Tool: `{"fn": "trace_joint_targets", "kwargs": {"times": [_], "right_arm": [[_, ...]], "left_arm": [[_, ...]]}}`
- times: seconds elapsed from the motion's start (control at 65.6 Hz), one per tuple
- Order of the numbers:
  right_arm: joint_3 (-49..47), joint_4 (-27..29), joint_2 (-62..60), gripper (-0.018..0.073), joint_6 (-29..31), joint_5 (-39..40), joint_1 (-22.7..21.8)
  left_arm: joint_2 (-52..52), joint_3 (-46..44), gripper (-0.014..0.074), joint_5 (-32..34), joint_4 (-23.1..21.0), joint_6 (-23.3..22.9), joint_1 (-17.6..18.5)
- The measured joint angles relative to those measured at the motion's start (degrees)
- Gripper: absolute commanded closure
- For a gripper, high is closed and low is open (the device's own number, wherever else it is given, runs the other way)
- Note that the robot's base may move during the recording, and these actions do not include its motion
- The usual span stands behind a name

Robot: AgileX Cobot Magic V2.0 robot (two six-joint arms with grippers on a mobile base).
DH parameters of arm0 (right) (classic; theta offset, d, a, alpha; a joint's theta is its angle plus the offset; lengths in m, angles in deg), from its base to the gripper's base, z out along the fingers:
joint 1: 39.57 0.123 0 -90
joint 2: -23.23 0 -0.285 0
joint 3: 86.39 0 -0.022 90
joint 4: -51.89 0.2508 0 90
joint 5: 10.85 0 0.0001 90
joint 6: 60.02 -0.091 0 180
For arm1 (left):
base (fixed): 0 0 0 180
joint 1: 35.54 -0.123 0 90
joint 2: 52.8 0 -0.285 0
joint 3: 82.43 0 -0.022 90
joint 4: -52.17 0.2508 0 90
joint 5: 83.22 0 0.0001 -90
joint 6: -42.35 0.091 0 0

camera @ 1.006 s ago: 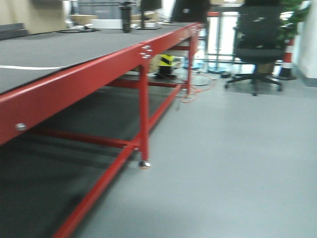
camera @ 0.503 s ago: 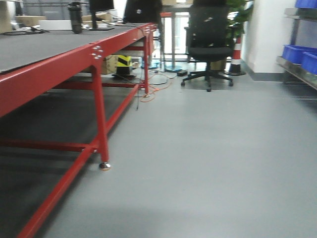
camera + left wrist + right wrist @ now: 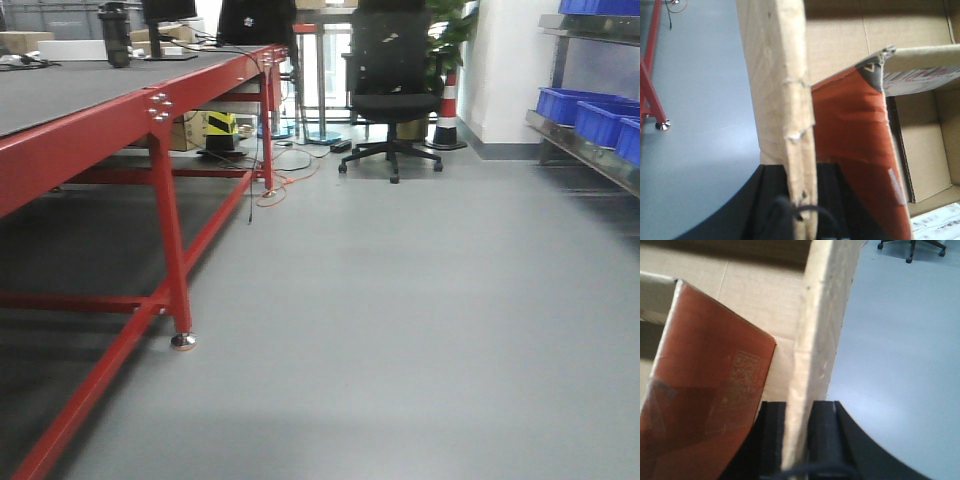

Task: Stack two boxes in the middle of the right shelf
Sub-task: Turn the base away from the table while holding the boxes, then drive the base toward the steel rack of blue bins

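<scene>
In the left wrist view my left gripper (image 3: pixel 800 172) is shut on the upright wall of a plain brown cardboard box (image 3: pixel 782 75). The right wrist view shows my right gripper (image 3: pixel 800 407) shut on another wall of a brown cardboard box (image 3: pixel 825 315). A cardboard box with red printing (image 3: pixel 850 140) lies inside, also seen as the red-printed box (image 3: pixel 705 370). A steel rack (image 3: pixel 580 150) stands at the right edge of the front view; I cannot tell which level is its middle. Neither gripper shows in the front view.
A long red-framed table (image 3: pixel 160 110) with a dark top runs along the left. A black office chair (image 3: pixel 392 70) and a striped cone (image 3: pixel 447 110) stand at the back. Blue bins (image 3: pixel 590 110) sit on the rack. Grey floor (image 3: pixel 400 330) spreads between table and rack.
The front view has swung right: the red table and chair slid left in the picture, and the steel rack with blue bins came into view at the right edge.
</scene>
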Motion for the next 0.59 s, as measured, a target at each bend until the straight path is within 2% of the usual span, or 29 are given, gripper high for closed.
{"fn": "trace_joint_targets", "kwargs": {"times": [0.594], "right_arm": [[0.0, 0.0, 0.0, 0.0711, 0.0, 0.0, 0.0]], "left_arm": [[0.0, 0.0, 0.0708, 0.0, 0.0, 0.0, 0.0]]}}
